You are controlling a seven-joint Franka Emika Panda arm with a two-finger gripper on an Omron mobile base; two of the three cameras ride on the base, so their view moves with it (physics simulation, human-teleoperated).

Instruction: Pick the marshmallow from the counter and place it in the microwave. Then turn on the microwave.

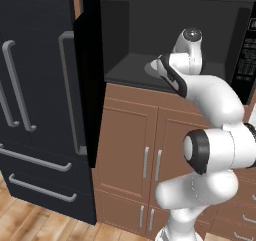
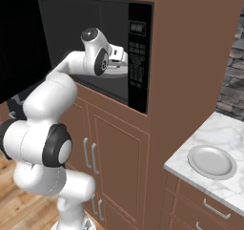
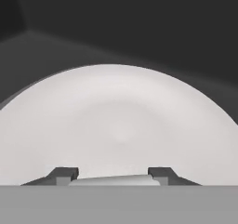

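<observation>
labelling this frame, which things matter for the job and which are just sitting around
Job: black built-in microwave, small pale marshmallow in the gripper, white marble counter.
Idle: round grey plate on the counter, white round plate inside the microwave, black fridge.

The microwave (image 1: 150, 40) is black with a dark grey cavity, set in brown wood cabinetry (image 2: 190, 57) — beside it stands a black fridge (image 1: 35, 100) with grey handles. Right of the microwave, the counter (image 2: 224, 129) is white marble, grey-veined — bearing a pale grey plate (image 2: 211, 162).
</observation>
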